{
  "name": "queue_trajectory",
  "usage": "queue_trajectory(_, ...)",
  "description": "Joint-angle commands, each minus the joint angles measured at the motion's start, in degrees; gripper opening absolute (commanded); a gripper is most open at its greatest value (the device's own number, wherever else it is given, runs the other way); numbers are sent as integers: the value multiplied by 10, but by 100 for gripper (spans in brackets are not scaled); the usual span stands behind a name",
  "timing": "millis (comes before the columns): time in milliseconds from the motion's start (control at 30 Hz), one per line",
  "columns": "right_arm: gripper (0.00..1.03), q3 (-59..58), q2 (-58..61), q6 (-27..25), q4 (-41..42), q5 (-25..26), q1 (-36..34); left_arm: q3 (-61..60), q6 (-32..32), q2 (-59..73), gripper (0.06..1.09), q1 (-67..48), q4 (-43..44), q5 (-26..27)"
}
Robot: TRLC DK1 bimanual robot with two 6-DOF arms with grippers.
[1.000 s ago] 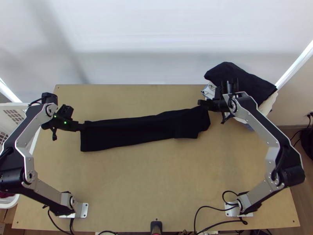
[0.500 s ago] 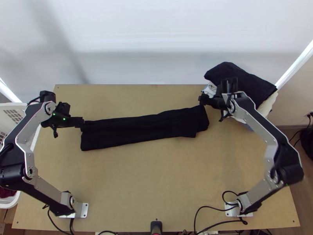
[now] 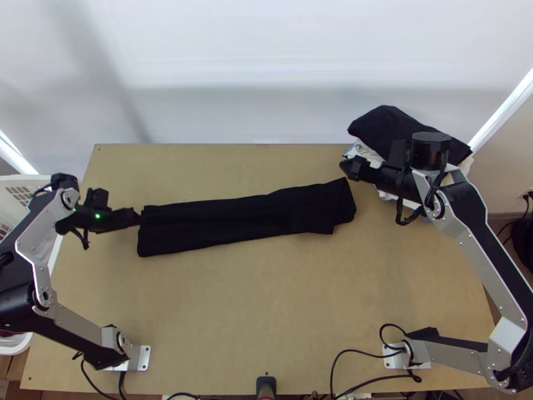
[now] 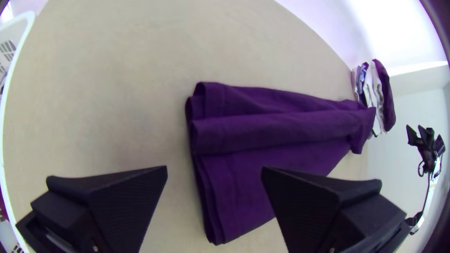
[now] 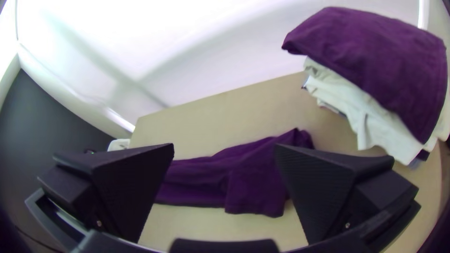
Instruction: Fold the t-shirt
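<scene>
Top view: we judge black cloth tee [image 3: 233,222] strip-folded, x-wise folds left. Wrist views: black L gripper [image 4: 214,167], black R gripper [image 5: 224,145] wide.

A light wooden table [image 3: 266,300] carries the dark t-shirt [image 3: 233,227], folded into a long strip across its far half. A stack of folded clothes [image 3: 386,127], a dark piece on top of white ones, sits at the far right corner. Metal base plates [image 3: 140,358] and black cables [image 3: 353,351] rest along the near side.
</scene>
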Motion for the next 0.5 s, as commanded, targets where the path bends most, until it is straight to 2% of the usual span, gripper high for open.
queue_trajectory(0, 99, 26, 4, 50, -15, -39, -5, -34, 18, 2, 103, 2, 9, 15)
queue_trajectory(133, 99, 44, 7, 70, -20, -56, -4, -44, 21, 10, 103, -3, 20, 18)
queue_trajectory(467, 99, 91, 15, 94, -35, -57, -2, -49, 13, 40, 103, -55, 35, 14)
